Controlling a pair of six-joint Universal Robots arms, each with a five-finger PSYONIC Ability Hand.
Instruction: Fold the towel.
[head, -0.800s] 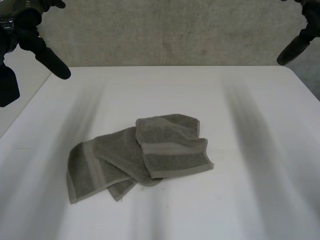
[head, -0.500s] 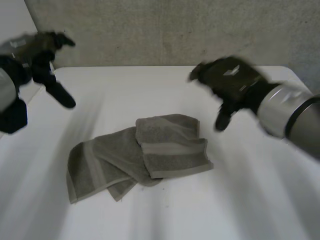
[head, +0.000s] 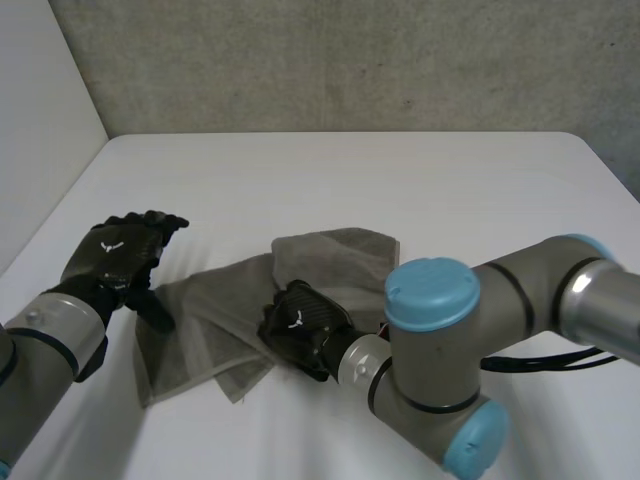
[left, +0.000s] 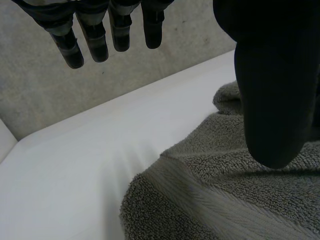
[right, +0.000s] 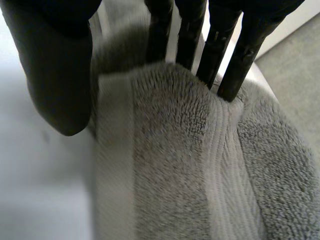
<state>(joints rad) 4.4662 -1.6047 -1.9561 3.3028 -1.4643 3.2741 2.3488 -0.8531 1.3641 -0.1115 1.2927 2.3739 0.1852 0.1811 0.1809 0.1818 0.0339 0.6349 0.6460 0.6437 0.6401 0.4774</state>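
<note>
On towel (head: 215, 310) middle, right hand (head: 300, 328) flat; left hand (head: 118, 255) at edge.

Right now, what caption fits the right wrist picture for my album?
Open right hand, fingertips at the banded edge of the folded towel.

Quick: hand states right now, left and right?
Left hand: open, over the towel's end.
Right hand: open, fingertips on the towel.

No words or numbers could be read. A small white mark stood on the back of the left hand (head: 115, 250) and of the right hand (head: 298, 322), its shape too small to tell.
</note>
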